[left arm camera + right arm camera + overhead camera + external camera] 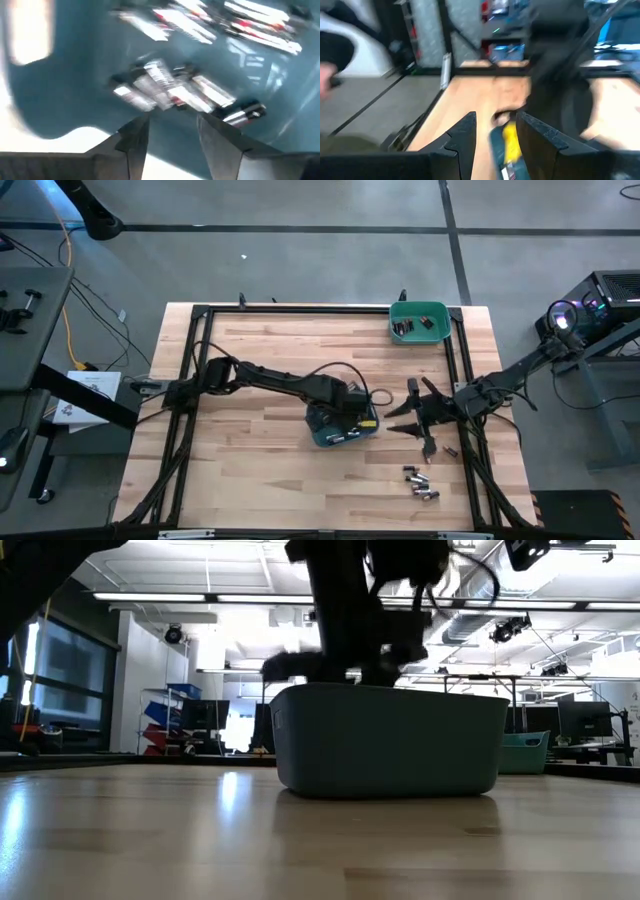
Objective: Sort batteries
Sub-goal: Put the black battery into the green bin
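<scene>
Left hand (352,412) hangs over the near teal bin (390,740), fingers (134,142) parted, holding nothing. Batteries (172,92) lie inside the bin; motion blur makes their labels unreadable. Right hand (495,137) holds nothing between half-open fingers. Loose batteries (420,483) lie on the surface (260,470). A second bin (420,321) sits at the far corner.

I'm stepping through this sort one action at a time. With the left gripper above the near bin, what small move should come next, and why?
Probably lift the left gripper straight up out of the teal bin. Its fingers stand apart with nothing between them, and batteries lie on the bin floor below, so the drop looks done. Loose batteries wait on the table near the right gripper.
</scene>
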`<state>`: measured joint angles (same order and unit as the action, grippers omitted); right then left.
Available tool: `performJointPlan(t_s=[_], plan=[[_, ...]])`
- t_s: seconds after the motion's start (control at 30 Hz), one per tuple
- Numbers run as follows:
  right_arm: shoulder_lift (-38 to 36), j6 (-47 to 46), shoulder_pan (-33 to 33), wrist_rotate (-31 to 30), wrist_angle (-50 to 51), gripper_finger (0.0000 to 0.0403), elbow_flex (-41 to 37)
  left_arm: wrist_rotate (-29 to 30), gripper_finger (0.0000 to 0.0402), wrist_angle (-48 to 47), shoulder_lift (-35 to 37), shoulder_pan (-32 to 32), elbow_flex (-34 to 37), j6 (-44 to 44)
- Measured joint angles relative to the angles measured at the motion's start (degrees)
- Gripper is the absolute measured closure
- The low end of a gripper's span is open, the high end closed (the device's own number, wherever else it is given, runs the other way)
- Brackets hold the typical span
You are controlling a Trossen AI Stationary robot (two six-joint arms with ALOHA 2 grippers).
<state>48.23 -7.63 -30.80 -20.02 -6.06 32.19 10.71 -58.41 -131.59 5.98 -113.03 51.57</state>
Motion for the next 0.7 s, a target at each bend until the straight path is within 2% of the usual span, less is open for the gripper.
performJointPlan(t_s=[0.13,0.3,0.37,0.57,0.63,0.7], plan=[[0.2,-5.6,-1.3,1.3,11.3,0.0269,4.0,-1.2,0.0238,0.3,3.8,-1.2,-0.9,-10.9],[2.4,-16.7,-4.4,-6.3,27.7,0.0269,11.3,-4.0,0.0262,2.7,9.6,-4.4,3.6,-25.5],[3.9,-22.6,-5.6,-8.5,34.6,0.0269,14.0,-3.6,0.0276,6.8,12.6,-5.2,7.9,-28.4],[8.9,-46.0,-8.2,-8.7,53.3,0.0269,16.8,-0.6,0.0315,25.9,23.7,-5.5,25.1,-33.3],[10.8,-54.0,-9.1,-6.0,58.8,0.0269,16.8,2.2,0.0327,32.9,28.0,-5.4,30.5,-36.1],[13.0,-59.7,-9.6,-0.5,64.2,0.0269,16.8,5.4,0.0336,39.3,32.3,-5.0,35.7,-38.9]])
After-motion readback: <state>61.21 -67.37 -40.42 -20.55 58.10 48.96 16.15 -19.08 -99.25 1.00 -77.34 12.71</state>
